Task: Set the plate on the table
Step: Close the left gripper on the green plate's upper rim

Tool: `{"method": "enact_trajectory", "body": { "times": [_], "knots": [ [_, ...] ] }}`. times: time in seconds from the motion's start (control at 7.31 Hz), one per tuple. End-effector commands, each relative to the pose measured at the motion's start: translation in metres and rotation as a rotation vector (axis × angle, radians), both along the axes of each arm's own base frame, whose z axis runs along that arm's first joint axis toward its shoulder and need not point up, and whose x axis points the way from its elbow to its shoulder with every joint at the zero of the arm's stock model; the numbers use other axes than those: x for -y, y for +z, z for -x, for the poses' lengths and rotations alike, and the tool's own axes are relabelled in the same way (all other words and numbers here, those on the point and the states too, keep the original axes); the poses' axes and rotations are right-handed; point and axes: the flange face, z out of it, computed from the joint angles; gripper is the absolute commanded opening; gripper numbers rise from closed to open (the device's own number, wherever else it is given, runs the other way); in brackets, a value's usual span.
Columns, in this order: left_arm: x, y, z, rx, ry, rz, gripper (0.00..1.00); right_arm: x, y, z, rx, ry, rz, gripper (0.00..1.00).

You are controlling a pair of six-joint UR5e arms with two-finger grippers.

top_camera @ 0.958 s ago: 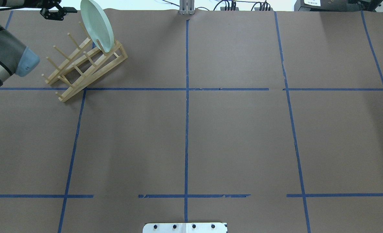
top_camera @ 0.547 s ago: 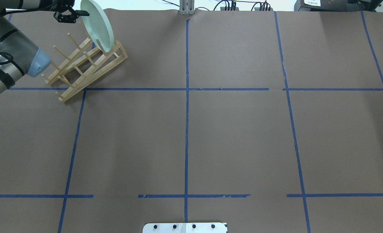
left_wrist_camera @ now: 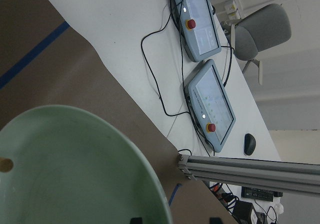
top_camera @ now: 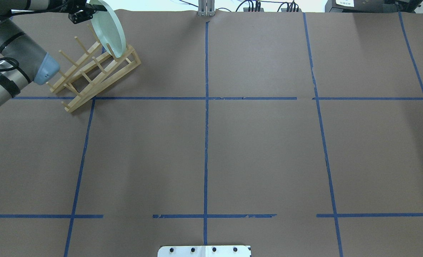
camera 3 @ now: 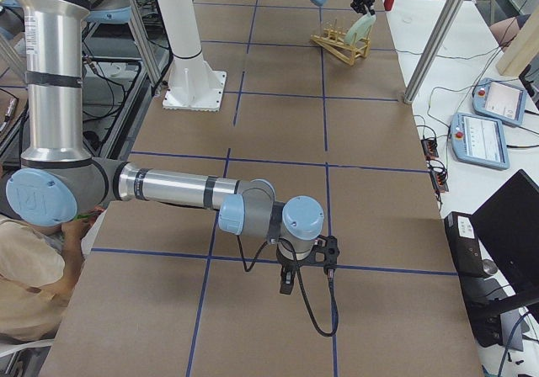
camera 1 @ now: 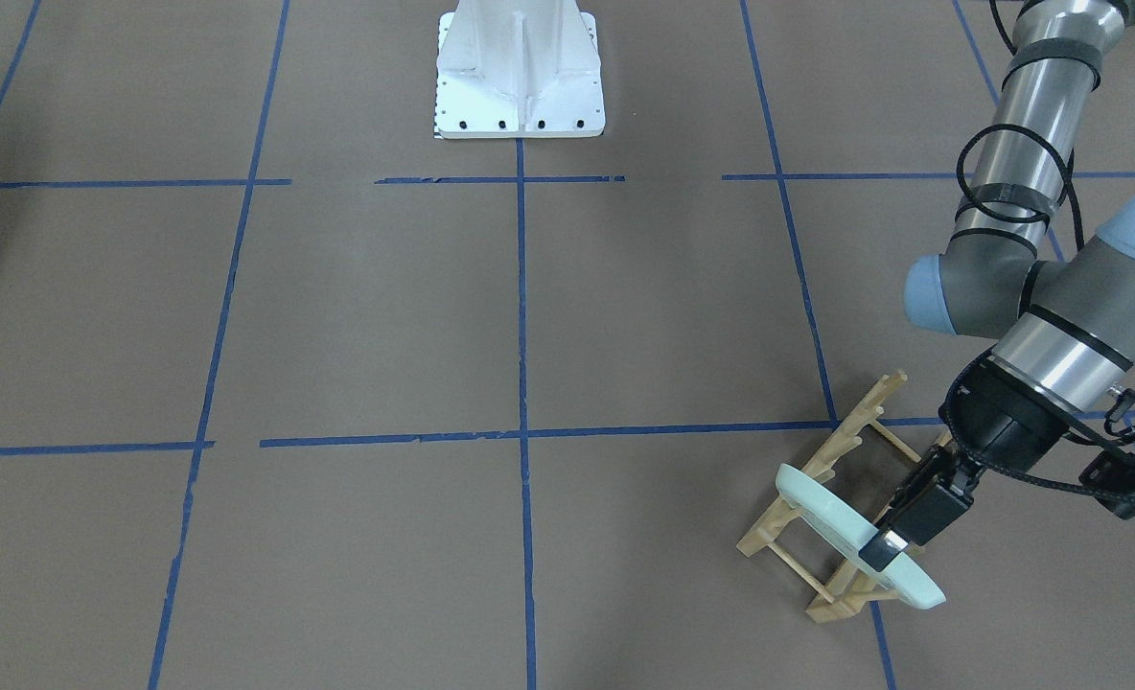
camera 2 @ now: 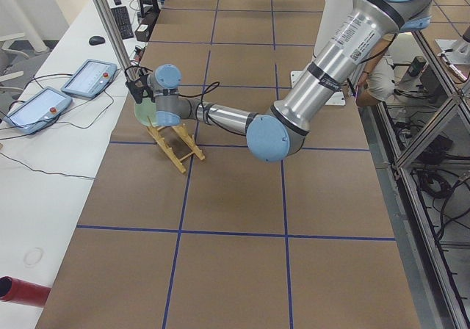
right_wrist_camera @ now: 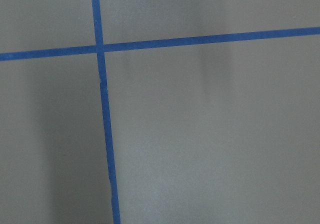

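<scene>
The pale mint-green plate (top_camera: 109, 32) stands on edge in the wooden peg rack (top_camera: 97, 71) at the far left of the brown table (top_camera: 261, 142). My left gripper (top_camera: 96, 9) is at the plate's top rim. In the front-facing view the left gripper (camera 1: 882, 554) sits over the rim of the plate (camera 1: 845, 532). In the left wrist view its two fingertips stand apart on either side of the rim of the plate (left_wrist_camera: 65, 174), and it is half open and closing. My right gripper (camera 3: 286, 284) hangs low over bare table (right_wrist_camera: 200, 134) far from the rack; I cannot tell whether it is open or shut.
The rack (camera 1: 845, 450) sits by the table's far edge. Beyond that edge are an aluminium post (left_wrist_camera: 240, 166) and two teach pendants (left_wrist_camera: 210, 104) with cables. The robot's white base plate (top_camera: 204, 251) is at the near middle.
My left gripper has moved right, from beside the rack to the plate's top rim. The plate and rack have not moved.
</scene>
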Motion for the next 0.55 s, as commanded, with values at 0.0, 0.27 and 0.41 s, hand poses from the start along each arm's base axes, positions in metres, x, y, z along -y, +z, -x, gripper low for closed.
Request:
{"method": "enact_trajectory", "body": {
  "times": [0.0, 0.27, 0.41],
  "knots": [
    [-0.005, -0.015, 0.008, -0.016, -0.007, -0.03, 0.0, 0.0, 0.0, 0.0, 0.0, 0.0, 0.0, 1.0],
    [-0.018, -0.042, 0.042, -0.041, -0.033, -0.092, 0.0, 0.0, 0.0, 0.0, 0.0, 0.0, 0.0, 1.0],
    [-0.027, -0.064, 0.059, -0.061, -0.047, -0.128, 0.0, 0.0, 0.0, 0.0, 0.0, 0.0, 0.0, 1.0]
  ]
}}
